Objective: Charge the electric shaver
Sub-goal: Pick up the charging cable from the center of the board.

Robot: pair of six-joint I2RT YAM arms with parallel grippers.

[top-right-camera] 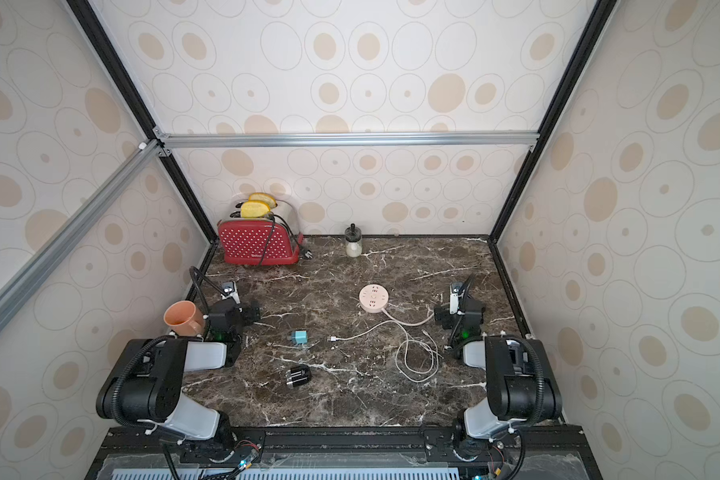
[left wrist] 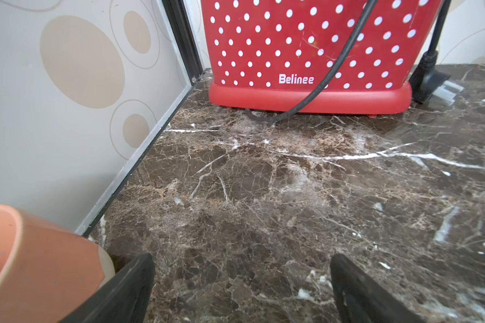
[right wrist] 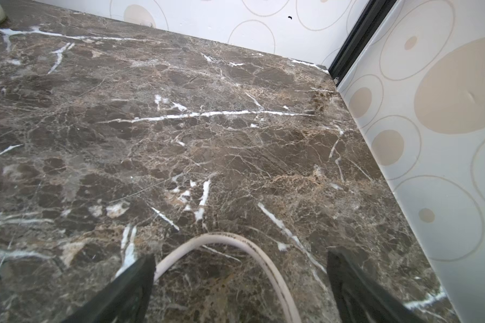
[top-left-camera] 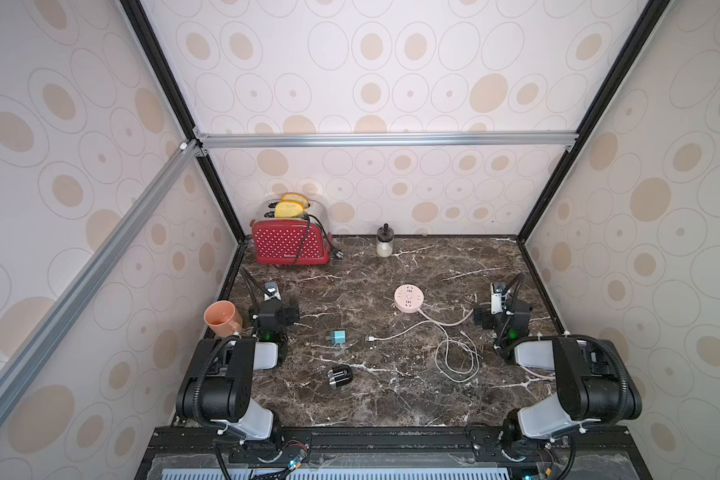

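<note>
- While both arms sit folded at the near corners of the surface (top-left-camera: 395, 401), no step of the charging has begun: everything lies loose and unconnected.
- The left arm (top-left-camera: 221, 386) has its jaws spread wide and empty over bare marble, as the left wrist view shows. An orange mug (top-left-camera: 222, 318) sits close beside them and the red toaster (top-left-camera: 288, 246) stands ahead.
- The right arm (top-left-camera: 591, 382) likewise has its jaws wide apart, gripping nothing. In the right wrist view a thick pale cord (right wrist: 237, 243) curves across the marble between them, seemingly the lead of the pink socket disc (top-left-camera: 410, 298).
- The electric shaver (top-left-camera: 340, 377) lies on its side toward the near left of the surface, clear of everything else and closest to the left arm.
- A teal plug adapter (top-left-camera: 338, 337) sits just beyond it. A thin white charging cable (top-left-camera: 454, 357) lies coiled to the right, with one connector end (top-left-camera: 370, 339) pointing at the adapter without touching it.
- The step in hand, as I judge it, is the first reach.
- The next move likely calls for the left jaws to come down over the shaver's body and close across it, while the right arm goes for a cable end.
- That small connector lies flat on the marble and will need a low, precise pinch.
</note>
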